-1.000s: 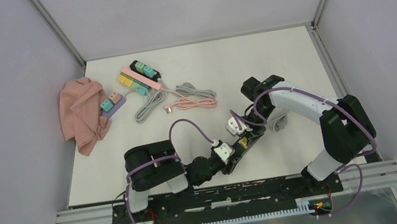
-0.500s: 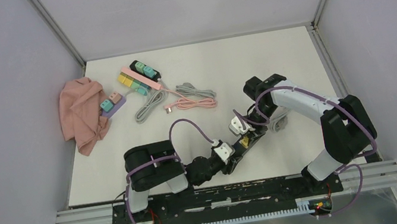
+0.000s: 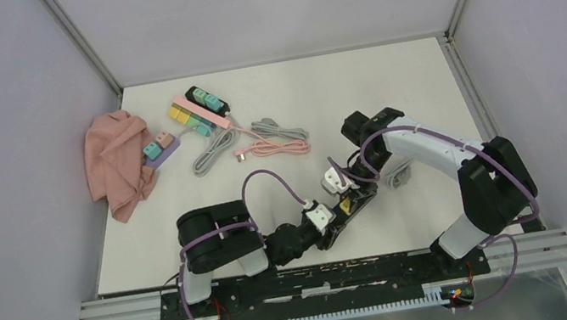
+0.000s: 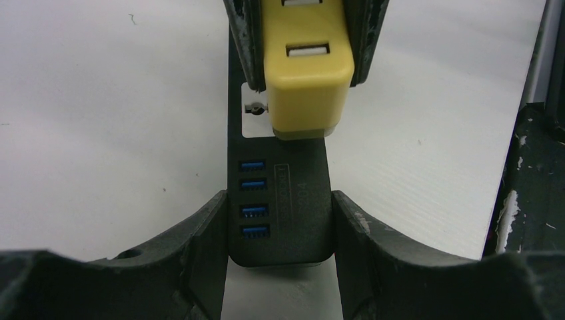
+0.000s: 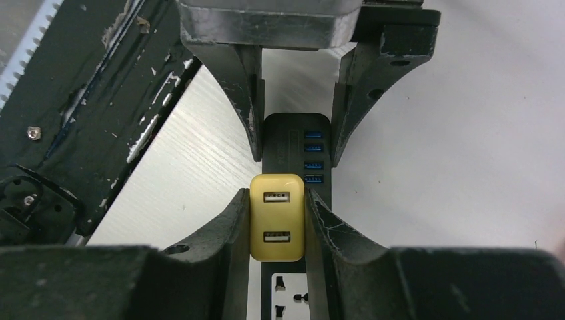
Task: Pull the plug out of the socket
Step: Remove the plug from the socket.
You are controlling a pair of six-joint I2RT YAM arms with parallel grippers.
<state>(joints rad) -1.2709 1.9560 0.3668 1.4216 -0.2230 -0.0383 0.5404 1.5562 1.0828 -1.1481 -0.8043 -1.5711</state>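
The left arm lies low along the near edge of the white desk (image 3: 338, 91). Its left end effector (image 4: 278, 199) is clamped, half-wide, across the USB end of the black plastic power strip (image 4: 303, 223). The right arm bends in from the right, and the right end effector (image 5: 277, 200) pinches the yellow cube-shaped plastic plug (image 5: 277, 217) by its sides, over the strip (prongs hidden). Since a second ago both grips are unchanged; the right wrist sits slightly further left.
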